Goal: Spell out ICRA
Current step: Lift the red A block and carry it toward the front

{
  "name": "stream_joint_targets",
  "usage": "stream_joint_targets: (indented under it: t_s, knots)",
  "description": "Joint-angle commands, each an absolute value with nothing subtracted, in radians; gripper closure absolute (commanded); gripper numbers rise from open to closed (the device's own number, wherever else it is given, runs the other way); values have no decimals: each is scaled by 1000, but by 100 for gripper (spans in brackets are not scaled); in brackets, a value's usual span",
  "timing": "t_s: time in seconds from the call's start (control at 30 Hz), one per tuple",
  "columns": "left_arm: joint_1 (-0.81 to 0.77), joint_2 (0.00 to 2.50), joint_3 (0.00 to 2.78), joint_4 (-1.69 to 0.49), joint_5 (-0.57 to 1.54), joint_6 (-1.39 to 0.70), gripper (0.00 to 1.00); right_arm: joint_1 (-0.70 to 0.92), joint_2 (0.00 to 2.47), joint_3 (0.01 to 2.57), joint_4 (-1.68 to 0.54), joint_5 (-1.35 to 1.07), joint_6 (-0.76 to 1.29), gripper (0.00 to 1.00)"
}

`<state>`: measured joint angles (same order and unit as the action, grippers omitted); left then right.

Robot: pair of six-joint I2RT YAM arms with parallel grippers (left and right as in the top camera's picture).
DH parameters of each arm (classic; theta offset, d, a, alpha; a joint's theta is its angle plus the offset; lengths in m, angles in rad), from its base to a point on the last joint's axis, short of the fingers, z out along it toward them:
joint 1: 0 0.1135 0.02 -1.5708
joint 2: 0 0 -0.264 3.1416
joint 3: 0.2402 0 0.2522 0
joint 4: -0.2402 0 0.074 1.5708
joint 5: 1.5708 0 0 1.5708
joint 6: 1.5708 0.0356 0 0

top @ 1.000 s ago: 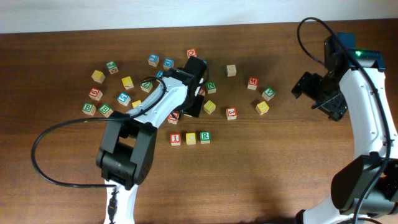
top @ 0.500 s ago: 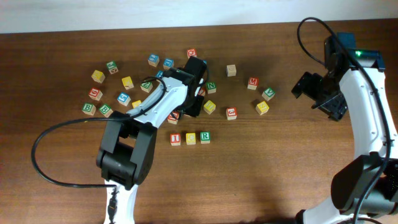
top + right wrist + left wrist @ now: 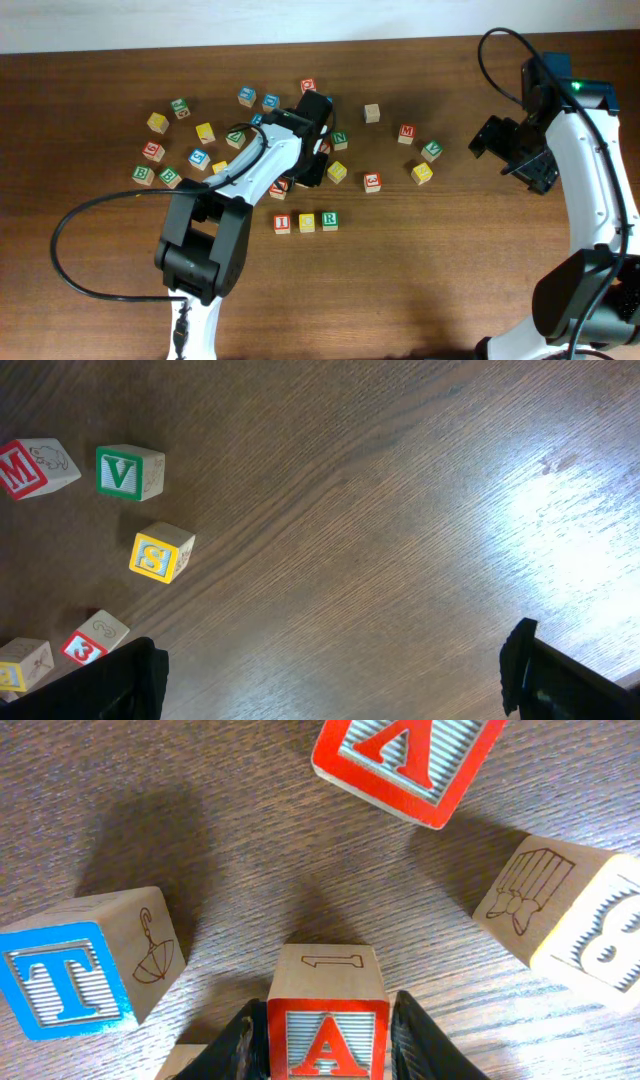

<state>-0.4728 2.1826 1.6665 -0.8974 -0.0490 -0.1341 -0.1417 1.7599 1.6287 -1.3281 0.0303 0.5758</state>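
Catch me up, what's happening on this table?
The left gripper is closing on a red A block among the loose blocks, not yet lifted off the table. Nearer the front, the I block, C block and R block already stand in a row. The right gripper hangs open off to the side, holding nothing.

The counter (image 3: 450, 290) was dark brown with a fine wood grain. Of the pale wooden cubes, the I cube (image 3: 282, 223) was lettered red, the C cube (image 3: 306, 222) yellow and the R cube (image 3: 329, 220) green. The near A cube (image 3: 327, 1030) bore a red letter on grey ribbing inside a red border, and the far A cube (image 3: 405, 760) looked alike. The T cube (image 3: 70, 982) was blue, with an umbrella outline on its side. The M cube (image 3: 25, 468) was red, the V cube (image 3: 125, 472) green and the S cube (image 3: 158, 555) yellow.
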Motion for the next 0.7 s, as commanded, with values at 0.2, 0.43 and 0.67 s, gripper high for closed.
stream_joint_targets:
  t_s: [0.2,0.43,0.67]
  knots:
    - [-475,2189,1684,-902,-41,-129,75,-145,1758,1626,-1328,50,581,2]
    - [-475,2130,1759,-986,-39,-130,78,-145,1758,1626,-1328,50,581,2]
    - [-475,2022,1800,-1058,371,-145,79,-145,1758,1626,-1328,50,581,2]
